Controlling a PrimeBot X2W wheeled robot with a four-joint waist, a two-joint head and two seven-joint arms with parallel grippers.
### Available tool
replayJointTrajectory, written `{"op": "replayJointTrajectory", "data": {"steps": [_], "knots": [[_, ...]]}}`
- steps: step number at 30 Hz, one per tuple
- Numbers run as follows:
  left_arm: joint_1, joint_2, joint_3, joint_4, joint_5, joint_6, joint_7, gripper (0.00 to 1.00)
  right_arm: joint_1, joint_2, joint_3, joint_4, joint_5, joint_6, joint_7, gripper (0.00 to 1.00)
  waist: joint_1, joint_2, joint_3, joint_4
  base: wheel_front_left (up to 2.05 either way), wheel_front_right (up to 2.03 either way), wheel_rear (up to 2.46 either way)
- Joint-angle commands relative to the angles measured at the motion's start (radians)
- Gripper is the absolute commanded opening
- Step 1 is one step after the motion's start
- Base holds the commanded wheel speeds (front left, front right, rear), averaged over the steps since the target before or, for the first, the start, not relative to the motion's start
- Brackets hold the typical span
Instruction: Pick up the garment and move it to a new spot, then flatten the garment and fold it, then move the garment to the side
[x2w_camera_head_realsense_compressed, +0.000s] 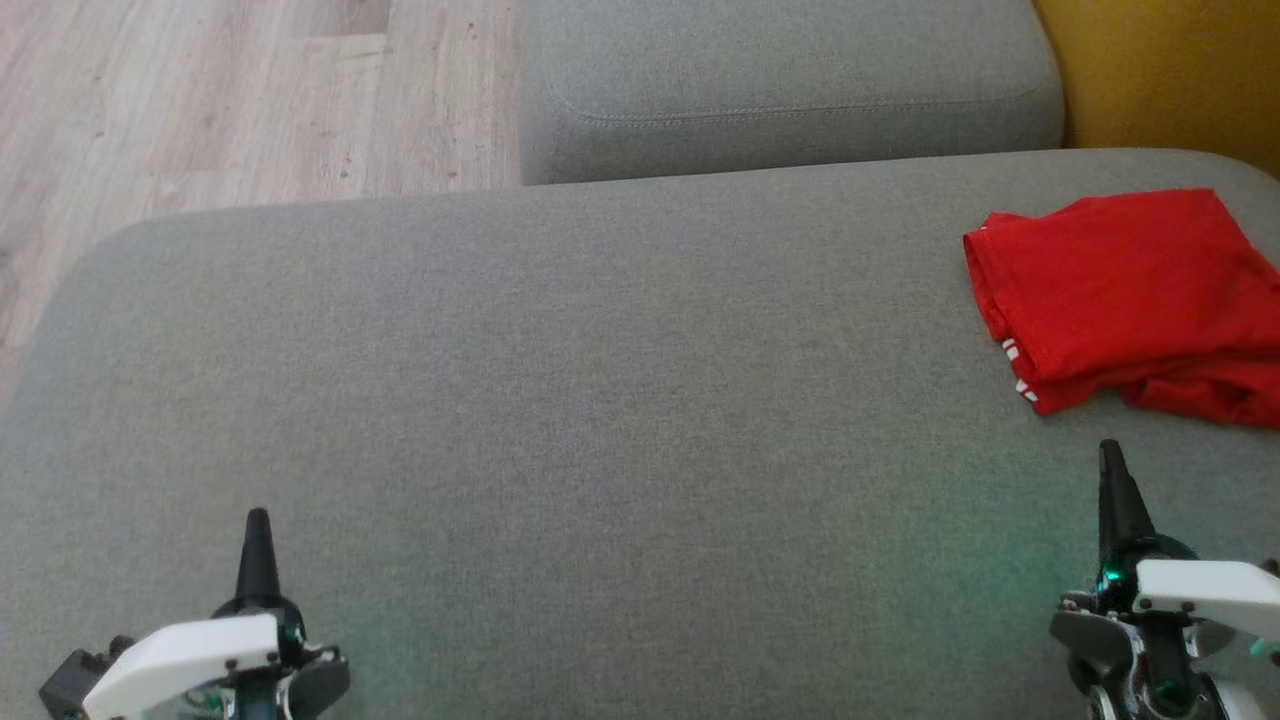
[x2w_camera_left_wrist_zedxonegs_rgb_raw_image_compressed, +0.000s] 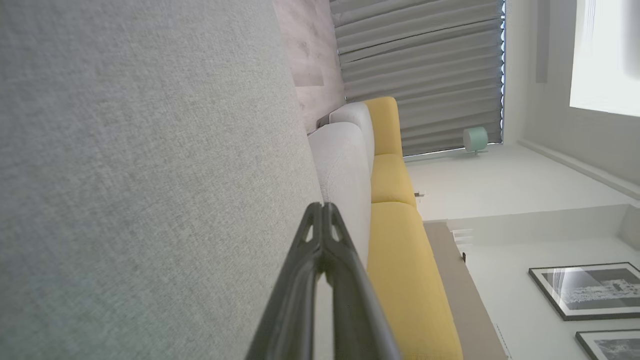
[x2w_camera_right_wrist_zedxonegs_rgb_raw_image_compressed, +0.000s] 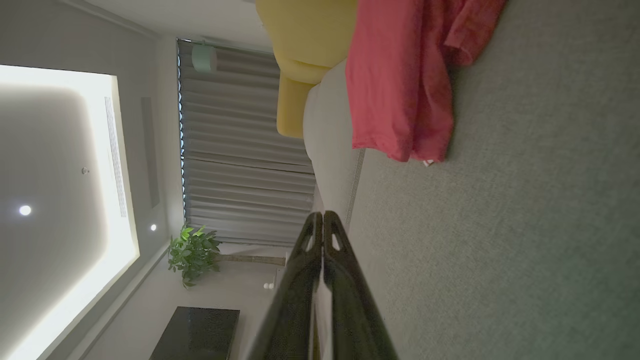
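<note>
Over on the right side of the big grey sofa seat (x2w_camera_head_realsense_compressed: 600, 420) sits the red garment (x2w_camera_head_realsense_compressed: 1130, 290), folded into a rough rectangle, with its right end running off the edge of the head view. The fold on its left side looks pretty neat and has a few little white marks peeking out along it. The corner nearest the robot is kinda rumpled and bunched up.

Down at the bottom right of the head view is the right hand (x2w_camera_head_realsense_compressed: 1110, 455), fingers pressed together into one dark point aimed up toward the garment. It's near the cloth but clearly apart from it, with a strip of bare grey fabric between the tip and the rumpled edge. So it's closed and empty. The right wrist view backs that up: the two fingers meet at the tips, and the red cloth lies further along the seat.

At the bottom left, the left hand (x2w_camera_head_realsense_compressed: 257, 520) is also pinched fully closed and empty. It's well apart from the garment, with plain grey seat all around it.

Beyond the seat there's a second grey cushion (x2w_camera_head_realsense_compressed: 780, 80), with wood floor (x2w_camera_head_realsense_compressed: 200, 100) to the left of it and a yellow cushion (x2w_camera_head_realsense_compressed: 1170, 70) in the top right corner. The right wrist view also catches a leafy green plant (x2w_camera_right_wrist_zedxonegs_rgb_raw_image_compressed: 192, 252) by some grey curtains (x2w_camera_right_wrist_zedxonegs_rgb_raw_image_compressed: 240, 150).
</note>
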Motion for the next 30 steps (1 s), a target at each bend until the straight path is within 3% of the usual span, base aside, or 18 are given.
{"op": "replayJointTrajectory", "data": {"steps": [1,15,30], "knots": [[-0.062,0.015,0.040,-0.025,-0.042,-0.011,0.011,0.00,-0.060,-0.018,0.011,-0.027,0.044,0.006,0.013,0.00,0.0000,0.0000,0.001,-0.001,0.00,0.00,0.00],[-0.096,0.014,0.065,-0.010,-0.196,-0.025,0.050,0.00,-0.092,-0.018,-0.012,-0.018,0.194,0.007,0.052,0.00,0.0000,0.0000,0.009,-0.008,0.00,0.00,0.00],[-0.097,0.010,0.070,-0.010,-0.191,-0.025,0.054,0.00,-0.093,-0.013,-0.018,-0.018,0.189,0.007,0.057,0.00,0.0000,0.0000,0.009,-0.008,0.00,0.00,0.00]]}}
